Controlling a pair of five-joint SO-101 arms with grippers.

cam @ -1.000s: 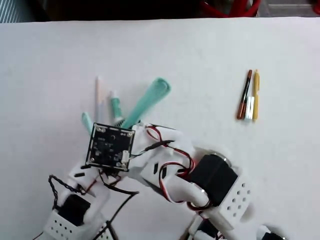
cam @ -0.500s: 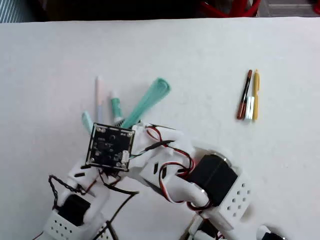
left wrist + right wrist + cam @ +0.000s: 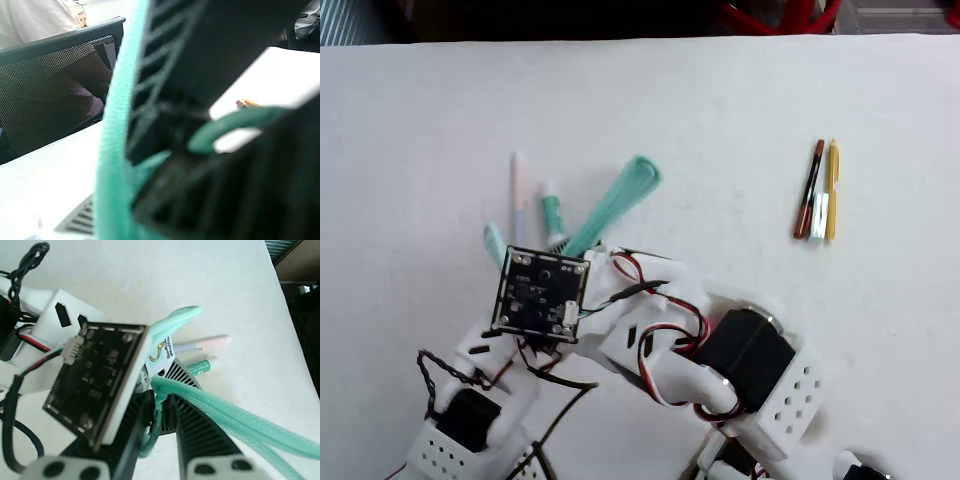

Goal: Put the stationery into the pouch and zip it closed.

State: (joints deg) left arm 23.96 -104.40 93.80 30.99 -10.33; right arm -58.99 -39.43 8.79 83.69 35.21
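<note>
Mint-green pouch (image 3: 616,203) lies on the white table (image 3: 720,100) just ahead of both arms. A pink pen (image 3: 519,190) and green marker (image 3: 552,214) lie just beside it. Brown pen (image 3: 808,188) and yellow pen (image 3: 832,188) lie well apart from it.

Left wrist view: left gripper (image 3: 172,147) sits close against pouch fabric; grip state cannot be told.

Right wrist view: right gripper (image 3: 161,405), jaws narrow, pinching the pouch's braided edge.

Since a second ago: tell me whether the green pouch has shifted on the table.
No. In the high view the pouch lies at the same angle, its far end no nearer the brown pen than before.
</note>
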